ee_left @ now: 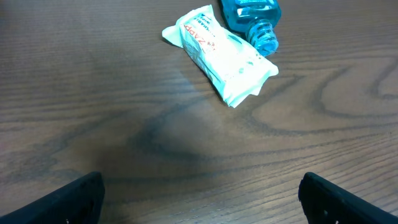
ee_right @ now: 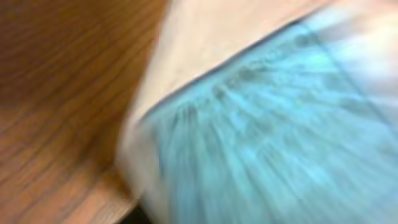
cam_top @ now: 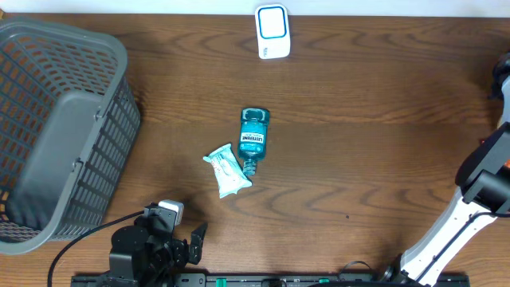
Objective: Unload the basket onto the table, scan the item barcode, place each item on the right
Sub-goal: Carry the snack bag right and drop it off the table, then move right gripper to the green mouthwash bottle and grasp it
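One bottle (ee_left: 250, 14) cut off, left claw (ee_left: 202, 194) apart, right claw blurred, cannot tell

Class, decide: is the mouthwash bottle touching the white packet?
Touching. Left wrist view: the mouthwash bottle has its cap end against the white packet, no gap.

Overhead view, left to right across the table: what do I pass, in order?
Grey plastic mesh basket → white wipes packet → blue mouthwash bottle lying on its side → white-and-blue barcode scanner → white-and-black right robot arm.
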Tool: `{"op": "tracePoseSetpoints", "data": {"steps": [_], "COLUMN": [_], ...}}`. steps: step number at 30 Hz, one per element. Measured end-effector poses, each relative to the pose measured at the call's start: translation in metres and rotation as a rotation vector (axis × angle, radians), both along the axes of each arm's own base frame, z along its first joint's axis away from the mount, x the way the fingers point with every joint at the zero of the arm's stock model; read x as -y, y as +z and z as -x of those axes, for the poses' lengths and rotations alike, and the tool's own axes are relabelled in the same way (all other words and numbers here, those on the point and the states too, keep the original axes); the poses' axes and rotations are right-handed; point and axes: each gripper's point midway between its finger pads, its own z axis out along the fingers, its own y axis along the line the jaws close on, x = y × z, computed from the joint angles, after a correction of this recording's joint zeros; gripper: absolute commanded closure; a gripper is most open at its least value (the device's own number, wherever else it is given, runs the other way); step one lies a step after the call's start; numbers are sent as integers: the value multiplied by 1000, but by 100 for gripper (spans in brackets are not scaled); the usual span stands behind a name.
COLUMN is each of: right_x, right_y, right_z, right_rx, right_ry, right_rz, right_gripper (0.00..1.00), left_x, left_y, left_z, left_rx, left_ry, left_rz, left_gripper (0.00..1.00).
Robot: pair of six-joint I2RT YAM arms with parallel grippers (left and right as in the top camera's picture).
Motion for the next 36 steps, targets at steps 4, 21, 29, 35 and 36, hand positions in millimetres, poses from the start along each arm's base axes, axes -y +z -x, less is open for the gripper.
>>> {"op": "tracePoseSetpoints", "data": {"steps": [4,21,29,35,36], "right_x": [-14,-325,-561,-653,-660], "right_y": [0,131,49,-28,-36], "right_z": [-10,-79,-34,50,60], "right_rx": [6,419,111,-274,-310], "right_ry": [20,619,800,843,838], "right_rz": [0,-572,-1152,-1161,-1130], "right_gripper": [1,1,1,1,1], "left_x": [0,0,0,0,0], "left_y": [0,0,0,0,0], "left_z": [0,0,0,0,0], "left_rx": [0,0,0,0,0], "left_ry": [0,0,0,0,0], "left_rz": [0,0,0,0,0], "left_gripper": [1,1,1,1,1]}}
